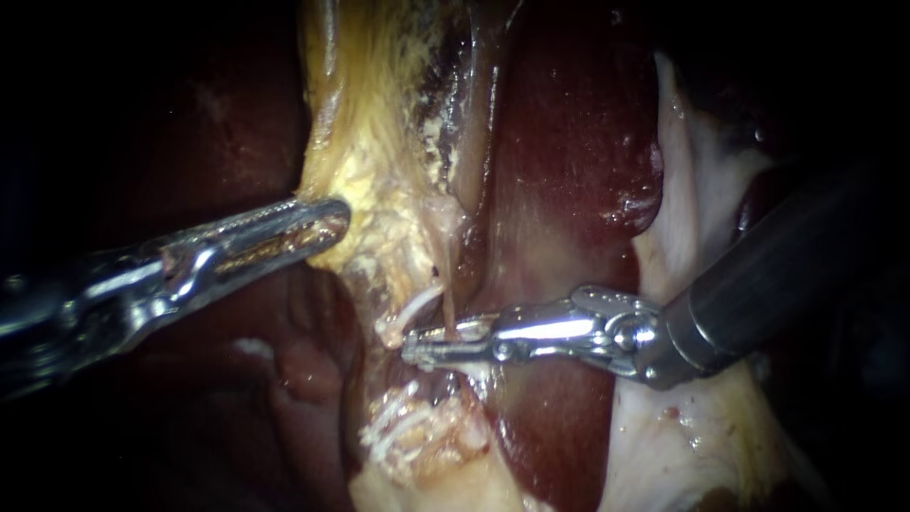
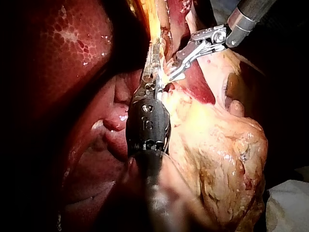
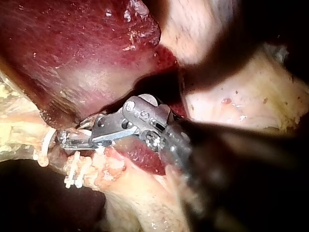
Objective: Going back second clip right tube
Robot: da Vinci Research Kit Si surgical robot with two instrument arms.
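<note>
Endoscope view: right instrument level fr right, pincer slightly spread astride thin tube running up-down; left instrument angled up, pincer pinching yellow tissue.

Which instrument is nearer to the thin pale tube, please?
Right. The right instrument reaches the thin pale tube with its tip; the left instrument is apart from it, against yellow fatty tissue.
</note>
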